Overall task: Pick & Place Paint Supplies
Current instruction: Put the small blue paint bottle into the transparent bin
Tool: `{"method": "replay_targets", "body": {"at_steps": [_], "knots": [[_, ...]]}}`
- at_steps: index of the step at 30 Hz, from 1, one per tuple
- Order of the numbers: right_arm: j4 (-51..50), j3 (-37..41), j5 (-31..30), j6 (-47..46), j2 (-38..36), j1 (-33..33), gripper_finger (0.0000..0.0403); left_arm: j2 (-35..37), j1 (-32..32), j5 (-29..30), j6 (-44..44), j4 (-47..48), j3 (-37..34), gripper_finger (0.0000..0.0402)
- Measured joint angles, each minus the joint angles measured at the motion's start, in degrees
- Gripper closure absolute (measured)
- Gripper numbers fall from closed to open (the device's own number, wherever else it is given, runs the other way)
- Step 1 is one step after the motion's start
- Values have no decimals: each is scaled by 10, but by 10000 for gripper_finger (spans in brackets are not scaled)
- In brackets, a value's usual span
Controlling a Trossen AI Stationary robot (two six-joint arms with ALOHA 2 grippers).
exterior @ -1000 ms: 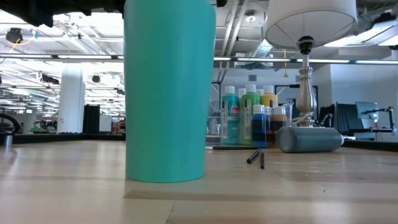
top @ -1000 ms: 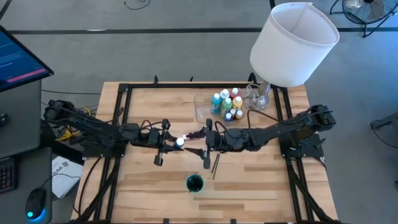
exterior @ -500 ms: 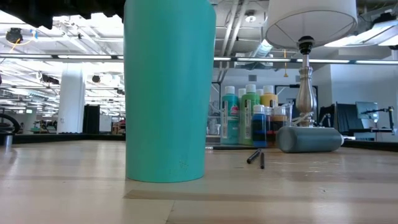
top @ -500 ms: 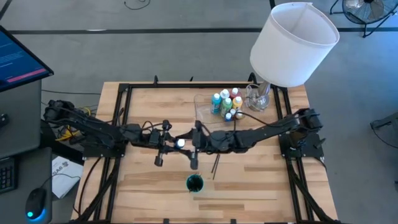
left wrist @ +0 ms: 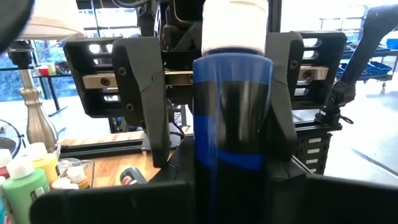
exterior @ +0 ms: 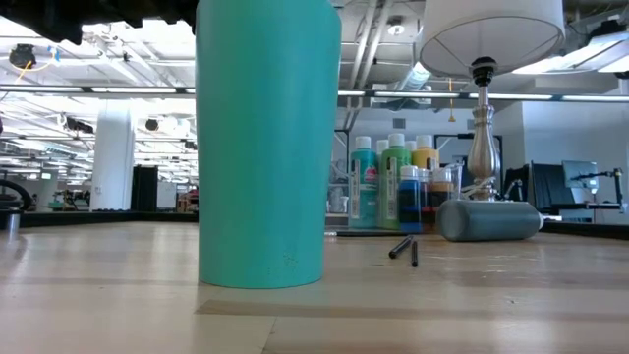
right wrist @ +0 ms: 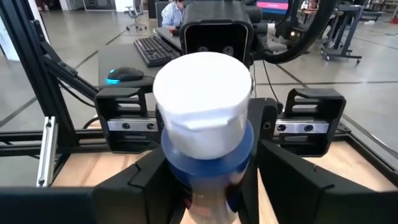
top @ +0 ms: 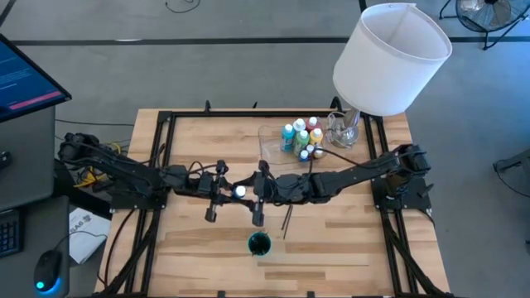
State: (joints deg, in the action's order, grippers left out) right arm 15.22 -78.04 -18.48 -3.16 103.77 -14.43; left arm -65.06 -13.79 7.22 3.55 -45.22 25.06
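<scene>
A blue paint bottle with a white cap [top: 240, 190] stands upright in the air over the table's middle, and my left gripper [top: 232, 191] is shut on it. My right gripper [top: 248, 192] has come in from the table's right. It is open, with one finger on either side of the bottle's upper body [right wrist: 208, 155] below the cap. In the left wrist view a gap shows between the bottle and one right finger [left wrist: 152, 106]. Two thin dark brushes [top: 287, 217] lie flat on the wood. Several more paint bottles [top: 300, 139] stand in a clear tray. My left gripper pinches the blue bottle's lower body [left wrist: 233, 186] between its two fingers. The fingers lie level and come from the table's left. The bottle stands upright in the hold, cap up, clear of the table.
A teal cup [top: 259, 243] stands near the front edge, below the two grippers. The clear tray [top: 269, 145] sits at the far right beside a lamp with a big white shade [top: 389, 58]. Bare wood lies at the front left and front right.
My right gripper has moved toward the table's left, up to the blue bottle, so that its fingers now flank the bottle. My left gripper and the bottle have kept still.
</scene>
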Motion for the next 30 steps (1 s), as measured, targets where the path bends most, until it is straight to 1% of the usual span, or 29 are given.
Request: {"method": "replay_targets", "body": {"at_steps": [2,5,10,16,19,22,24,27,30], "knots": [[-3,0,0,-2,0,3,206,0,0,2,-2,1,0,365],[-7,0,-1,-1,-1,2,241,0,0,8,-7,1,0,365],[-13,0,-2,1,-1,2,305,0,0,3,-13,8,0,346],[-46,1,0,-17,-5,3,308,0,2,4,-25,50,1,337],[-77,2,-27,-29,-11,2,301,3,14,3,-34,72,2,336],[-124,4,-55,-40,-24,-3,290,9,33,1,-42,118,5,331],[-137,2,-72,-45,-27,-4,290,23,45,6,-43,178,14,324],[-156,3,-80,-48,-34,-5,299,42,58,18,-42,246,26,310],[-173,2,-82,-60,-35,-6,305,75,61,20,-26,270,36,295]]}}
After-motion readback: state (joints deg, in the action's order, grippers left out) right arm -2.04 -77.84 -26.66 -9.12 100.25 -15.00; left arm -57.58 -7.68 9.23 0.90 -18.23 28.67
